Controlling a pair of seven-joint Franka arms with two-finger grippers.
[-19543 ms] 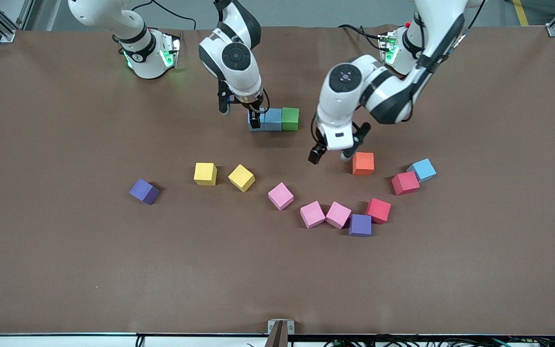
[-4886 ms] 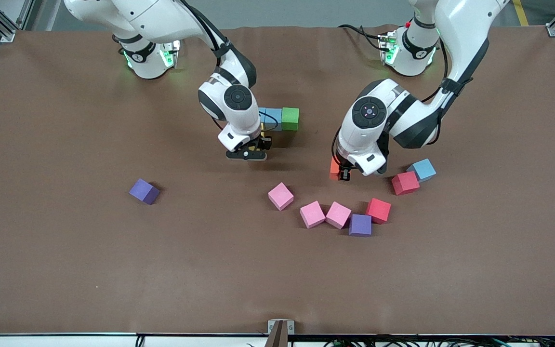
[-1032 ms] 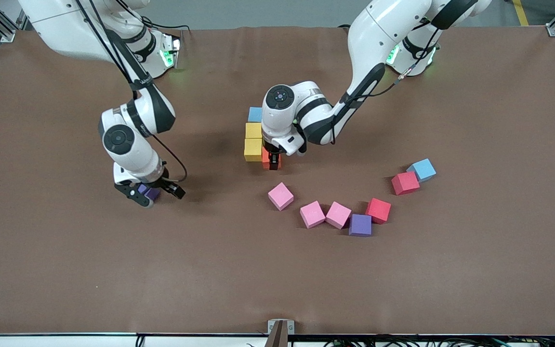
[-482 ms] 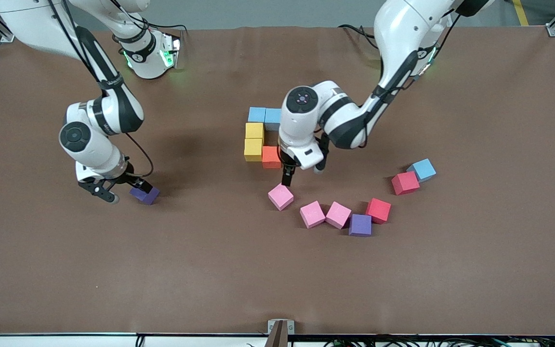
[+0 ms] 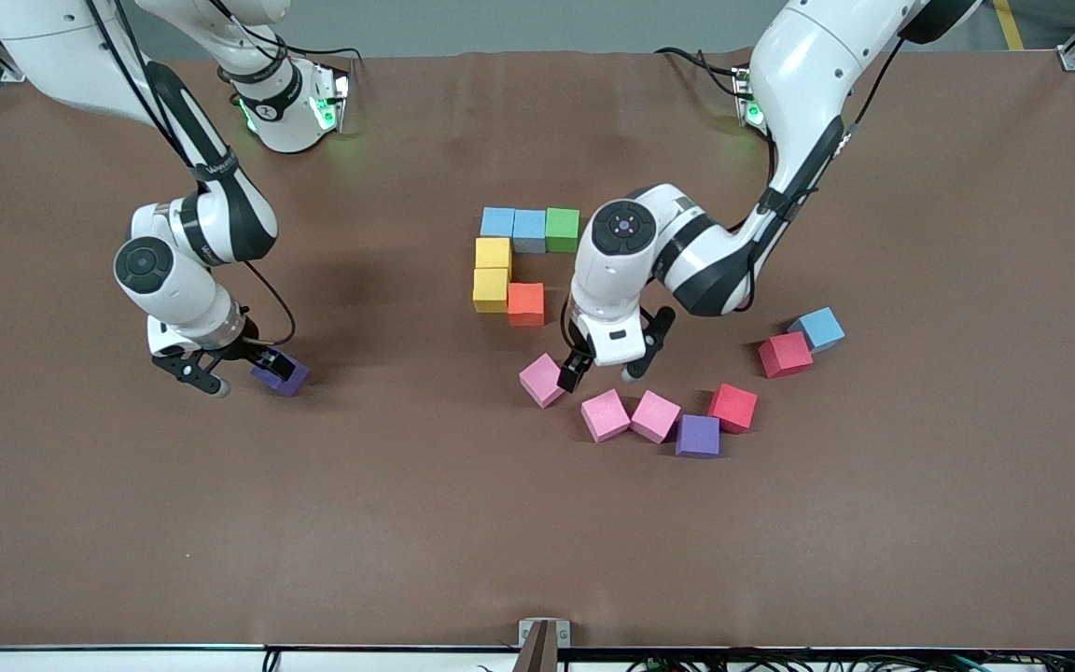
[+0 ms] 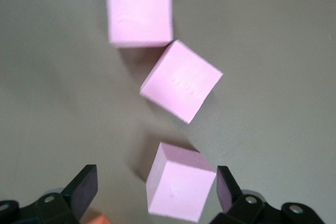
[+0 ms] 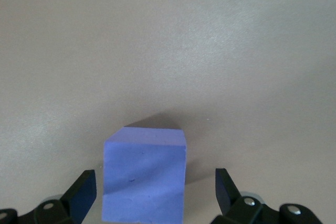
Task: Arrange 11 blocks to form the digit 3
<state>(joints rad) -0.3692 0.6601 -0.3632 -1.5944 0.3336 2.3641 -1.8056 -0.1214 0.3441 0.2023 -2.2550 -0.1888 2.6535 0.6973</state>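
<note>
Right now, in the front view, I am looking down on the brown table (image 5: 80,523) with the digit 3 (image 5: 514,266) partly built near its middle: two light blue blocks (image 5: 513,223) and a green block (image 5: 562,230) are forming the row nearest the robots' bases, two yellow blocks (image 5: 492,270) are running down from it toward the camera, and an orange block (image 5: 525,302) is sitting beside the lower yellow one. I judge six of eleven placed, with both arms starting new pickups.

My left gripper (image 5: 610,362) is hanging low with its fingers spread, one finger just beside a tilted pink block (image 5: 542,380). Two more pink blocks (image 5: 630,415), a purple block (image 5: 697,435) and two red cubes (image 5: 760,381) are lying nearer the camera, with another light blue cube (image 5: 818,328) toward the left arm's end. The left arm is arching over from its base, wrist bent downward.

My right gripper (image 5: 235,366) is down at a lone purple block (image 5: 280,373) toward the right arm's end, elbow raised, wrist pointing down.

Next, in the left wrist view, the spread fingers (image 6: 82,188) are flanking the nearest pink block (image 6: 180,188), which is sitting skewed between them; two others are lying farther off. I judge the next move calls for squaring up, descending and closing.

Lastly, in the right wrist view, the spread fingers (image 7: 81,192) are bracketing the purple block (image 7: 145,179), not yet pinching it.
</note>
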